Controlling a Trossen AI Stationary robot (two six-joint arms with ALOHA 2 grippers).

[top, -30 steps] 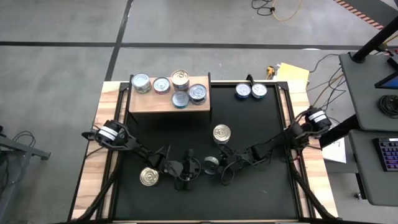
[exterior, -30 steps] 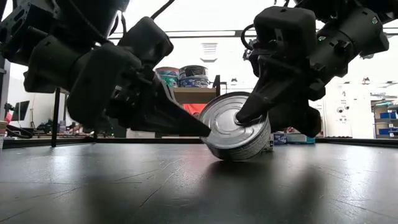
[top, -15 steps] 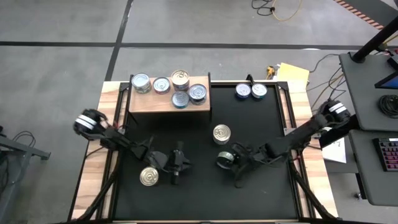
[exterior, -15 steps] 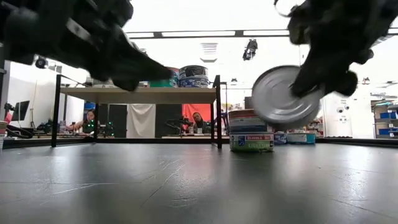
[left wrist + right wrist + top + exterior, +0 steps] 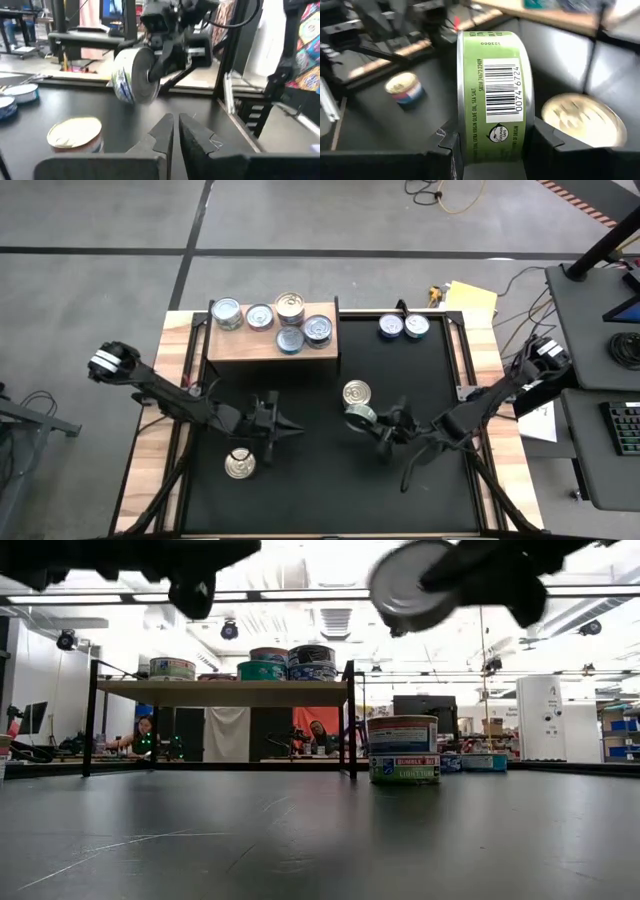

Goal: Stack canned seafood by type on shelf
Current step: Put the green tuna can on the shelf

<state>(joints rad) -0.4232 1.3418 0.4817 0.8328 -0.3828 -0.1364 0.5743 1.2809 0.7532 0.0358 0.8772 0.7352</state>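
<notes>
Right gripper (image 5: 372, 423) is seen clamped on a green-labelled can (image 5: 496, 95), turned on edge and lifted clear of the desk (image 5: 300, 500), near the desk's middle and just beside a gold-topped can (image 5: 356, 393) standing there. Left gripper (image 5: 174, 131) hangs over the left part of the desk with its fingers pressed together and nothing between them, near a second gold-topped can (image 5: 239, 465) lying loose towards the front. Going from the largest thing down: the desk carries the shelf (image 5: 272, 345) at its back left, and on the shelf's top five cans (image 5: 275, 322) are seen from above, one of them gold-topped and raised on another, the rest silver-topped with blue labels. Two blue-labelled cans (image 5: 403, 326) stand together at the back right of the desk, well apart from the shelf. By the look of it the task is judged roughly half done: at least seven cans are shelved and partly grouped, one is in the air, and five are left on the desk, the two gold-topped ones, the green-labelled one under one of them and the blue pair. Whether the shelved cans are all sorted by type cannot be told.
</notes>
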